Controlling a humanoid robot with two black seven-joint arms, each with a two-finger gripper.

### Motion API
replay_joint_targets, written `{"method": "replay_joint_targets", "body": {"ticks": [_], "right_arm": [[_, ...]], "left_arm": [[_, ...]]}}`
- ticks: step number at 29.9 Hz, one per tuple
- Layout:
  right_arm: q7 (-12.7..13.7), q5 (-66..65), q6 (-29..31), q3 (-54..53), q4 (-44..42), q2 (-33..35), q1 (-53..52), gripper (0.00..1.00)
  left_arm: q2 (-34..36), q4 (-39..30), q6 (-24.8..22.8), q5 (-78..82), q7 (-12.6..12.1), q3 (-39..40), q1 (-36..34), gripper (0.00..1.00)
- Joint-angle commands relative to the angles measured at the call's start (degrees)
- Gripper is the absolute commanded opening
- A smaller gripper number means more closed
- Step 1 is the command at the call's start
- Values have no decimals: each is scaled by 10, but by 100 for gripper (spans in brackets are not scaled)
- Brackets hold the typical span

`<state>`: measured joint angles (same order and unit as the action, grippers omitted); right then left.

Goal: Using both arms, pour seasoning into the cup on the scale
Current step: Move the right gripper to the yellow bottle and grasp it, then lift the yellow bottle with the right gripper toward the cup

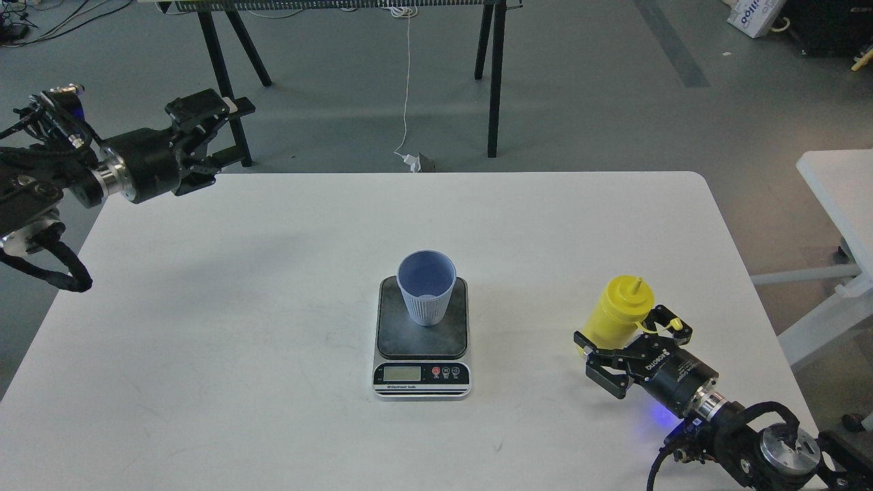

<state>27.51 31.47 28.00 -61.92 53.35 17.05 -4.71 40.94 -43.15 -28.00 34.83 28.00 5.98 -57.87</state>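
Your right gripper (617, 341) had its fingers spread around the yellow bottle (617, 315), which stood upright near the table's (273, 307) right edge, toward the front; couldn't tell if the fingers touched it. Cup (427, 286) sat on the scale (422, 341) mid-table, slightly toward the front. Your left gripper (204, 140) hung released, holding nothing, over the back-left corner.

I see a white round-cornered table (273, 286), grey floor (586, 95) beyond it, black trestle legs (494, 75) of a bench at the back, a white cable (407, 88) hanging down to a plug (412, 161), a second white table (842, 184) at right, a printed white bag (753, 15) top right
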Motion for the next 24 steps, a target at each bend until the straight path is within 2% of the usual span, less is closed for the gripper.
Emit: {"method": "replay_joint_targets", "body": {"ticks": [1,3,5,6,7,8,9,13,18,20,24], "right_arm": [[0,0,0,0,0,0,-5,76],[0,0,0,0,0,0,-6,58],[0,-1,0,0,0,0,-7,47],[0,-1,0,0,2,0,-7,35],[-3,-1,0,-1,1,0,-9,13],[-6,-2,0,-1,-2,0,-14,5],[-11,-6,0,-1,-7,0,-22,2],[-22,-26,0,-9,-22,0,-38,1],[-43,-52,0,-13,-40,30,-147,1],[-55,-100,0,-7,-68,66,-228,1],[-80,-269,0,-3,-115,74,-357,1]], "left_arm": [[-2,0,0,0,0,0,0,99],[-2,0,0,1,0,0,0,99],[-2,0,0,1,0,0,0,99],[-2,0,0,0,0,0,0,99],[-2,0,0,1,0,0,0,99],[-2,0,0,0,0,0,0,99],[-2,0,0,0,0,0,0,99],[-2,0,0,0,0,1,0,99],[1,0,0,-1,0,2,0,99],[0,0,0,-2,0,7,0,99],[-3,0,0,-2,0,17,0,99]]}}
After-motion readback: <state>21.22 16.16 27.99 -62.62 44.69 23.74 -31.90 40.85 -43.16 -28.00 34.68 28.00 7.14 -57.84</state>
